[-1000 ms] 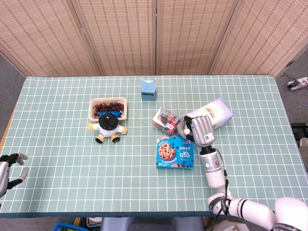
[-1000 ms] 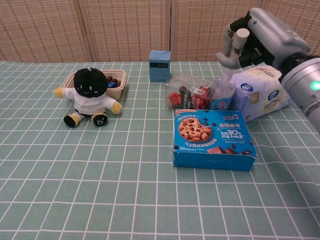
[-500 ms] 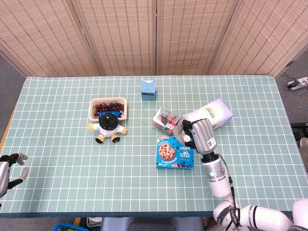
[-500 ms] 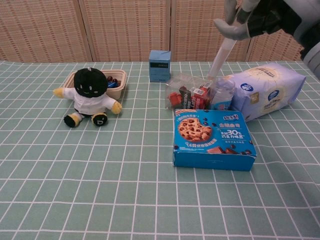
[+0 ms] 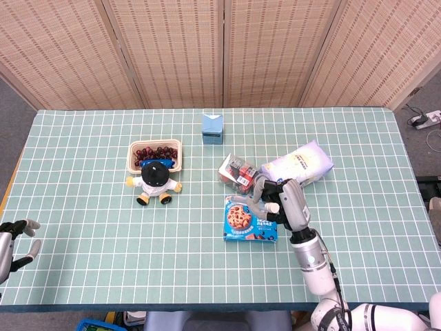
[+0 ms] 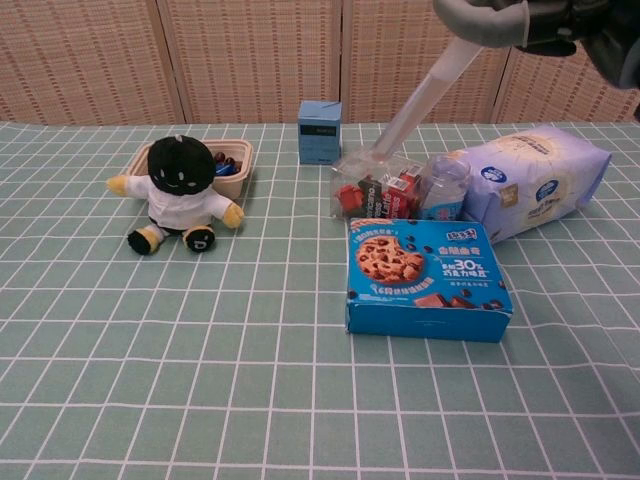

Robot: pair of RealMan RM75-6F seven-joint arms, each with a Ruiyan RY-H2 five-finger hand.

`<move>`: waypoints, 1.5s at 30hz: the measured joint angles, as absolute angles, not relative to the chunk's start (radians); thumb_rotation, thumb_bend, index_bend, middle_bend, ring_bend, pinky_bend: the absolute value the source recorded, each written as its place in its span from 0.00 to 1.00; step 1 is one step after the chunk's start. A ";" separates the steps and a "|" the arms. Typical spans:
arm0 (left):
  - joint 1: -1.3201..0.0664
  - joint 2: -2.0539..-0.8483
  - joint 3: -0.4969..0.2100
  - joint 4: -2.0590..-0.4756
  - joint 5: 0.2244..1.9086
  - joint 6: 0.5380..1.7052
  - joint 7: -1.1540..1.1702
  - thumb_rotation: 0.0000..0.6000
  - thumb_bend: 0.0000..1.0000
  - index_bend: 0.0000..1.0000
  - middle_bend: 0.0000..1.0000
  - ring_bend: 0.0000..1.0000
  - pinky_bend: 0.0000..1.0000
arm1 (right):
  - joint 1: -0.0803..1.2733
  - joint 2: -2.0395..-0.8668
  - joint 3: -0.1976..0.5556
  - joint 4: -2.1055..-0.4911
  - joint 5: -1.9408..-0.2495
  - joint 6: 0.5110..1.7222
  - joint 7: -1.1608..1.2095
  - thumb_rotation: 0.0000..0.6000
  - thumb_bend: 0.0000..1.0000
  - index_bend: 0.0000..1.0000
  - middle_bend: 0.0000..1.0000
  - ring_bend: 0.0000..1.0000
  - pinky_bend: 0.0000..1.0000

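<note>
My right hand (image 5: 284, 200) (image 6: 530, 18) is raised above the blue cookie box (image 5: 250, 217) (image 6: 425, 277) and grips the top of a long white pump tube (image 6: 425, 90). The tube slants down to the left, its lower end hanging over a clear bag of small snack packs (image 6: 372, 190) (image 5: 236, 172). A small clear bottle with a blue label (image 6: 443, 188) stands beside that bag, apart from the tube. My left hand (image 5: 12, 238) hangs off the table's near left corner, fingers apart and holding nothing.
A pack of wipes (image 6: 535, 185) (image 5: 300, 162) lies to the right of the bottle. A black-headed plush toy (image 5: 156, 177) (image 6: 180, 190) sits in front of a tray of dark berries (image 5: 156, 153). A small blue box (image 5: 212, 127) stands further back.
My right hand has risen and drawn nearer with the white tube, lifting it clear of the bottle and tilting its lower end to the left. The left hand has not moved.
</note>
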State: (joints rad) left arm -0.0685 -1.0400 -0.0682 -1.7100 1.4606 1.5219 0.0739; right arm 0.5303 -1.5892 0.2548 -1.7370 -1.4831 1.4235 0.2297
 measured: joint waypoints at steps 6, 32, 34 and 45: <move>-0.071 -1.041 -0.068 -1.707 1.460 1.516 0.074 1.00 0.34 0.52 0.52 0.44 0.51 | 0.541 -1.553 0.236 -1.731 -1.460 1.351 0.148 1.00 0.66 0.81 1.00 1.00 1.00; -0.068 -1.040 -0.065 -1.713 1.471 1.523 0.082 1.00 0.34 0.52 0.52 0.44 0.51 | 0.570 -1.483 0.180 -1.703 -1.542 1.255 0.510 1.00 0.67 0.82 1.00 1.00 1.00; -0.069 -1.041 -0.065 -1.712 1.469 1.522 0.082 1.00 0.34 0.52 0.52 0.44 0.51 | 0.568 -1.481 0.177 -1.698 -1.551 1.263 0.461 1.00 0.67 0.82 1.00 1.00 1.00; -0.069 -1.045 -0.065 -1.712 1.464 1.520 0.095 1.00 0.34 0.51 0.52 0.44 0.51 | 0.549 -1.497 0.172 -1.710 -1.574 1.307 -0.162 1.00 0.67 0.82 1.00 1.00 1.00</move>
